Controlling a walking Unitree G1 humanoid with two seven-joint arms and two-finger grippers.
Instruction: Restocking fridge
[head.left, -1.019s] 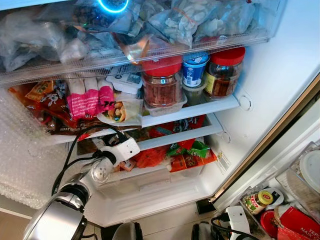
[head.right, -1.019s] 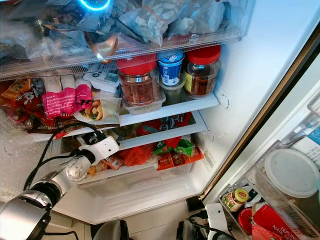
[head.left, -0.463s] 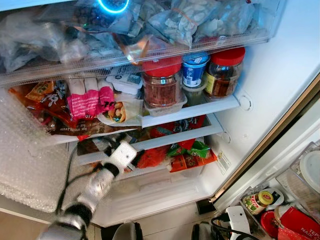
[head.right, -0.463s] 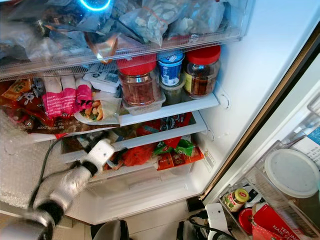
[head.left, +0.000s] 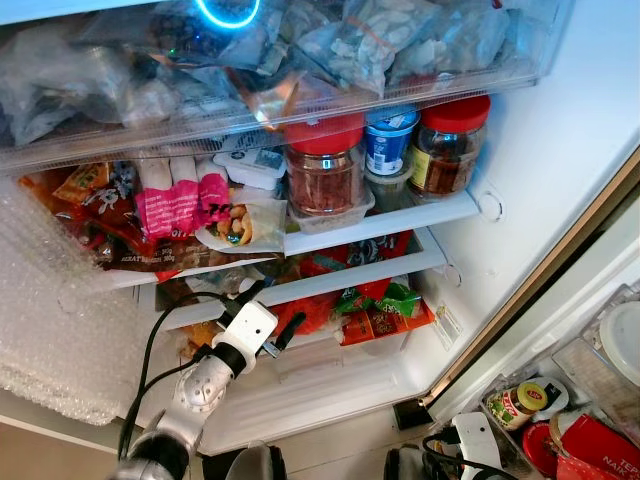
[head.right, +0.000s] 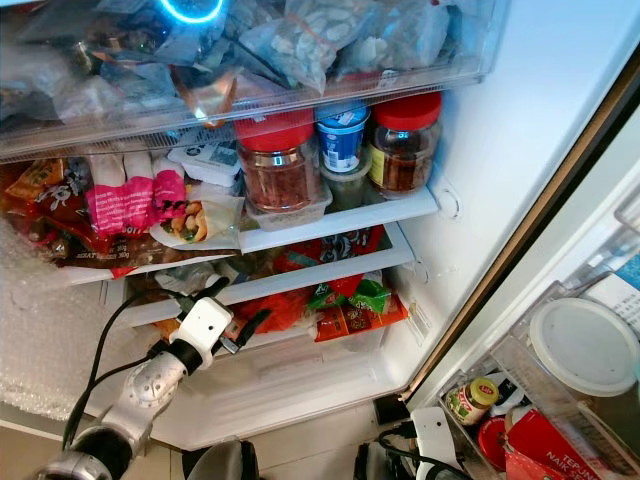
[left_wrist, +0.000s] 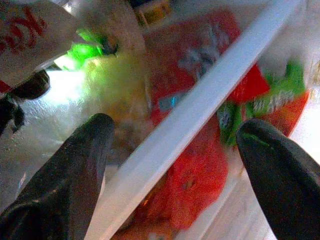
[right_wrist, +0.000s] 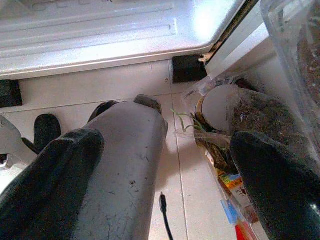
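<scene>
Red packet (head.left: 303, 312) just beyond left gripper (head.left: 278, 325), fingers spread.

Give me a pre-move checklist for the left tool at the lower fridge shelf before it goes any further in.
1. Left tool open: ok, its black fingers stand wide apart.
2. Left tool empty: ok, nothing between the fingers.
3. Path in: not ok, the white shelf front rail crosses between the fingers.
4. Room on that shelf: not ok, red and green snack packets crowd it.
5. Red-lidded glass jars on the shelf above stand upright and away from the arm: ok.
6. Right tool idle, open, hanging near the floor: ok.
</scene>
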